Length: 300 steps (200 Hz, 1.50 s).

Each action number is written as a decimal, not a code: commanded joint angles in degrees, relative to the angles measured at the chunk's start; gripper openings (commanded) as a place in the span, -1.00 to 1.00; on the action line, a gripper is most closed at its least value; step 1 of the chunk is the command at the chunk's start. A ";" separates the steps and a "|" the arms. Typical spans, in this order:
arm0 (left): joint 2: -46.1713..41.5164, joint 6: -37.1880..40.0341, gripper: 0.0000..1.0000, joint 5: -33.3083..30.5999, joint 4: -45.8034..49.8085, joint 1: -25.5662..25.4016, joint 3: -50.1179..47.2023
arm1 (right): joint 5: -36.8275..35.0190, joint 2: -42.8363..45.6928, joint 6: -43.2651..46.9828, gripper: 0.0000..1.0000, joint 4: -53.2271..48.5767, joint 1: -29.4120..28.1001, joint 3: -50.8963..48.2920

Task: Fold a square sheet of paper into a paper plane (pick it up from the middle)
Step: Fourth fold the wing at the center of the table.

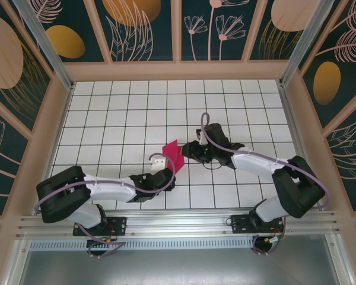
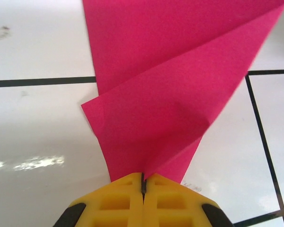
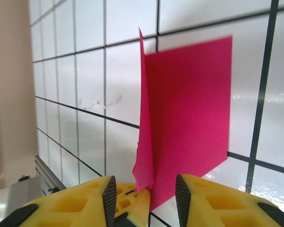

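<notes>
- Two arms reach in over the white gridded table (image 1: 107, 113), and their tips meet at a small piece of pink paper (image 1: 174, 151), a little left of the table's middle.
- From above, the pink paper is a folded shape, held up off the tiles between the two grippers.
- The left gripper (image 1: 168, 160) comes at it from the lower left.
- In the left wrist view the left gripper (image 2: 143, 182) has its yellow fingers (image 2: 118, 203) pressed tight together, with the narrow bottom end of the pink paper (image 2: 170, 94) pinched in the seam between them.
- From that pinch the paper fans out wider, in two overlapping layers with a slanted fold edge running across, and the grid lines of the table show beneath it.
- The right gripper (image 1: 188, 150) comes in from the right, just beside the paper.
- In the right wrist view the right gripper (image 3: 146, 185) has its fingers (image 3: 203, 198) spread apart, and the lower corner of the pink paper (image 3: 189, 113) hangs in the gap between them.
- There the paper stands upright, with a thin folded edge near the finger on the left of that view and a flat panel stretching away to the right.
- I cannot tell whether either of those spread fingers touches the paper.
</notes>
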<state>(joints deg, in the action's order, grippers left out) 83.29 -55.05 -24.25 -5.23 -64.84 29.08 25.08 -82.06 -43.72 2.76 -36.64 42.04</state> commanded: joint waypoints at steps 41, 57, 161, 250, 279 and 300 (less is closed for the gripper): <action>-6.57 -2.25 -0.98 1.86 -8.21 1.81 -6.89 | 5.53 -1.92 3.57 -0.48 3.81 2.32 -1.69; -6.56 -2.01 -0.98 2.66 -8.17 2.35 -6.93 | 6.86 -6.62 4.09 -0.68 3.66 1.55 0.71; -4.85 4.06 -1.00 6.14 -9.69 4.04 -6.77 | 5.62 -28.91 8.64 -0.78 -0.74 -0.49 14.70; 1.85 14.64 -1.00 10.00 -14.74 4.13 -0.98 | -4.44 -13.08 0.72 -0.81 2.06 0.95 -3.17; 2.31 17.14 -1.00 13.13 -15.57 4.12 -0.32 | -7.68 -6.77 0.16 -0.77 1.01 2.52 -7.35; 3.79 19.60 -1.00 16.77 -15.31 4.12 0.69 | -9.33 -2.06 1.81 -0.67 -1.45 4.43 -7.73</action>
<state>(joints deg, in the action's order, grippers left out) 85.10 -39.88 -12.01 -19.11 -61.06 27.77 19.79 -89.27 -42.39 4.51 -34.09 35.07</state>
